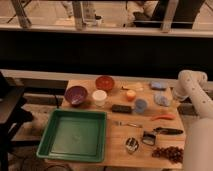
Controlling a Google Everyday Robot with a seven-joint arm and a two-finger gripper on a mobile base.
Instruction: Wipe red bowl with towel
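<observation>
Jaws apart or together, I cannot tell: the gripper (pixel 176 94) sits mid-right beside the crumpled pale-blue cloth towel (pixel 161 99), with the round red bowl (pixel 105 82) well to its left.

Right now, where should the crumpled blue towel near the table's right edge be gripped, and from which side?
Probably a raised fold at the middle of the towel, from above: it lies bunched and low on the table, offering no edge to a sideways approach. The claw is beside it, at the table's right edge.
</observation>
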